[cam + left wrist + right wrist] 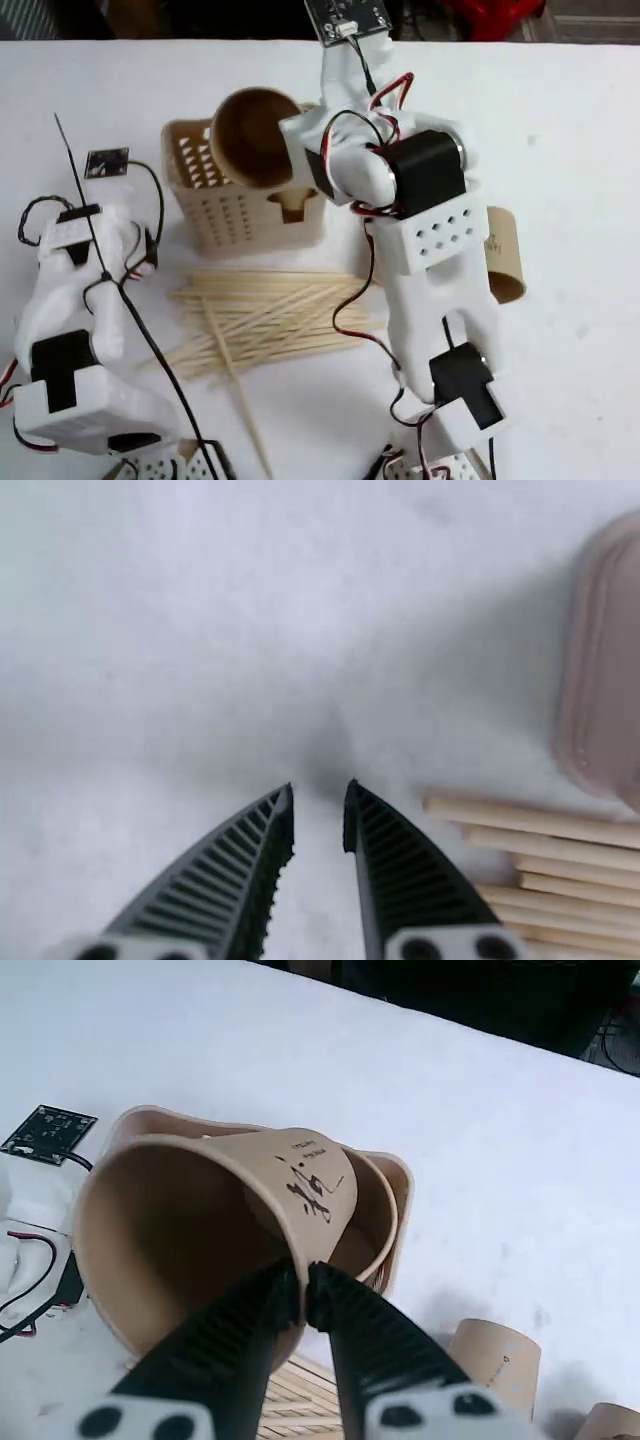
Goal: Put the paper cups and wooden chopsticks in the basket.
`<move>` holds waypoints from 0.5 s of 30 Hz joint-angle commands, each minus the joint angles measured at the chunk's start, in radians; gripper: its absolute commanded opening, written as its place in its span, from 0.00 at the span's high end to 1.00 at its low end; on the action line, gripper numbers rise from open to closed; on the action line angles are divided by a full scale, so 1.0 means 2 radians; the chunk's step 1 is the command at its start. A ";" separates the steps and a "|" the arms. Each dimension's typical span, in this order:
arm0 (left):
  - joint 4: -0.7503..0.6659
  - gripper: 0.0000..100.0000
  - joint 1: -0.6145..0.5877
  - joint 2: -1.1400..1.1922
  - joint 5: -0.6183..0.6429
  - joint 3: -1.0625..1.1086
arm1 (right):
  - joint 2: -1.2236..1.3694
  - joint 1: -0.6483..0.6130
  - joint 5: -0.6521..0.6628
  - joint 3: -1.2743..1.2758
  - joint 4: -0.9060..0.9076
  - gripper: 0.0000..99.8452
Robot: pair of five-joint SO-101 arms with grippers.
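The white table fills the high view. The right arm runs up from the lower middle to the upper centre. The left arm sits folded in the lower left.

The basket stands upper centre-left. It is a beige plastic box with rounded corners and small holes punched in rows through its walls.

Just below the basket, in the centre of the frame, the wooden chopsticks lie in a loose flat heap. They are pale bare sticks, mostly lying crosswise, and one slants off toward the lower edge.

The held paper cup is plain brown with a darker inside and some dark print on its side. It hangs tipped over the basket's far rim, with its mouth turned up to the camera. The right gripper pinches its wall near the rim.

A second paper cup, also brown, lies on its side at centre right, partly behind the right arm. An edge of a third brown cup shows beside it.

The left gripper is low over bare table next to the chopstick ends. Its ribbed fingers are narrowly parted and hold nothing.
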 commanded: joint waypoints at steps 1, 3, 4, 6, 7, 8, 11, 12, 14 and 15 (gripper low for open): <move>-0.007 0.90 0.008 -0.003 -0.004 -0.002 | -0.040 0.008 -0.003 -0.012 0.003 0.98; -0.007 0.90 0.008 -0.003 -0.004 -0.002 | -0.036 0.009 -0.003 -0.012 0.003 0.98; -0.007 0.90 0.007 -0.003 -0.004 -0.002 | -0.032 0.011 -0.003 -0.012 0.003 0.98; -0.007 0.90 0.007 -0.003 -0.004 -0.002 | -0.020 0.013 -0.001 -0.012 0.002 0.98; -0.007 0.90 0.007 -0.003 -0.004 -0.002 | -0.013 0.015 0.000 -0.012 0.002 0.98; -0.007 0.90 0.007 -0.003 -0.004 -0.002 | -0.005 0.015 0.001 -0.012 0.002 0.98; -0.007 0.90 0.007 -0.003 -0.004 -0.002 | 0.013 0.019 0.001 -0.013 0.002 0.98; -0.007 0.90 0.007 -0.003 -0.004 -0.002 | 0.017 0.020 0.001 -0.013 0.001 0.98; -0.007 0.90 0.007 -0.003 -0.004 -0.002 | 0.021 0.020 0.002 -0.013 0.001 0.95; -0.007 0.90 0.007 -0.003 -0.004 -0.002 | 0.022 0.020 0.002 -0.013 0.001 0.92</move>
